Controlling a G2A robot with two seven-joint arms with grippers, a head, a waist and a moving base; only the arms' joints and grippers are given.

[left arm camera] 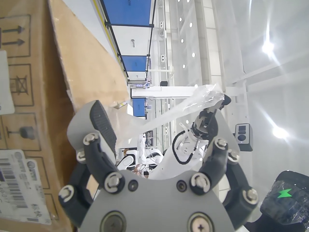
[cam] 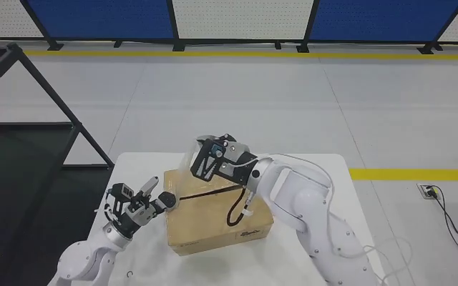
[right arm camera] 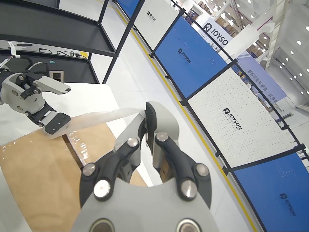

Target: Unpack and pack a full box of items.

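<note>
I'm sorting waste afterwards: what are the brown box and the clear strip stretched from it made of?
The brown box looks like matte cardboard, by its rough, fibrous flap edge. The clear strip seems thin glossy plastic film, probably packing tape: see-through and crinkled.

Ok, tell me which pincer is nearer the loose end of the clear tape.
Right. The right pincer is shut on that end; the left pincer is open at the box edge, where the tape lifts off.
</note>
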